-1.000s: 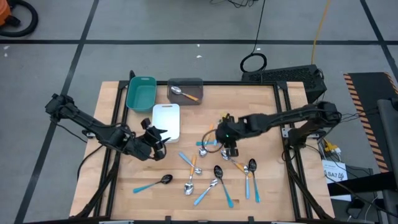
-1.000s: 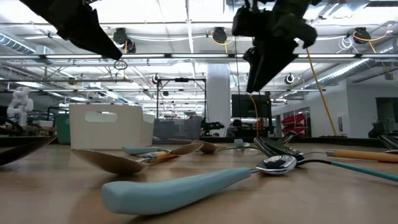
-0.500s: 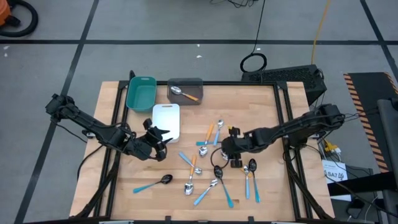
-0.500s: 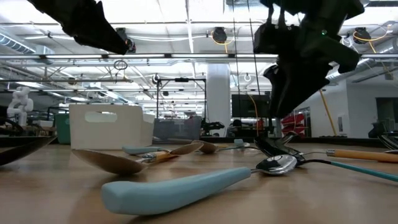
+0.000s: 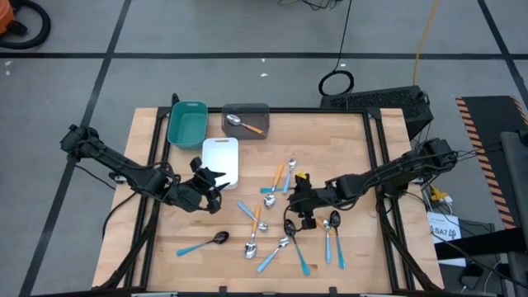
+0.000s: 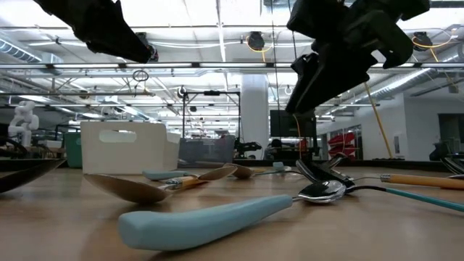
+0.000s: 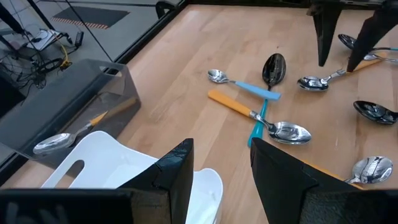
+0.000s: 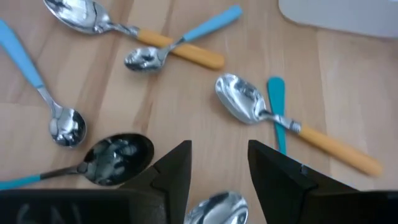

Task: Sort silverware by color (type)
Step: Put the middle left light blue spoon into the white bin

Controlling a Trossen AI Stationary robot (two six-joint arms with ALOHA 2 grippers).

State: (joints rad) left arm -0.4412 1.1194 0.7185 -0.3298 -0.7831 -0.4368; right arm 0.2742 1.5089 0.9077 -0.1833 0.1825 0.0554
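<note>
The spoons (image 5: 285,221) lie scattered over the lower middle of the high view, orange and blue handles crossing one another, most of them between my two claws. One spoon with an orange handle (image 5: 244,124) sits apart in the grey tray (image 5: 246,110) at the upper middle, and a black-bowled spoon with a blue handle (image 5: 203,242) lies alone at the lower left.

My right claw (image 5: 302,200) hangs low over the right part of the pile, just above a black-bowled spoon (image 5: 289,228) and beside a pair of orange-handled ones (image 5: 279,176). Through my right wrist I see my two fingers (image 8: 177,168) spread with a clear gap and nothing between them; a black bowl (image 8: 118,154) lies just to the left of them, and a silver bowl on an orange handle (image 8: 245,102) lies beyond the gap.

My left claw (image 5: 213,188) hovers at the left of the pile, next to the white tray (image 5: 221,148), its fingers (image 7: 177,168) also apart and empty. The teal tray (image 5: 187,122) stands at the upper left, beside the grey one.
</note>
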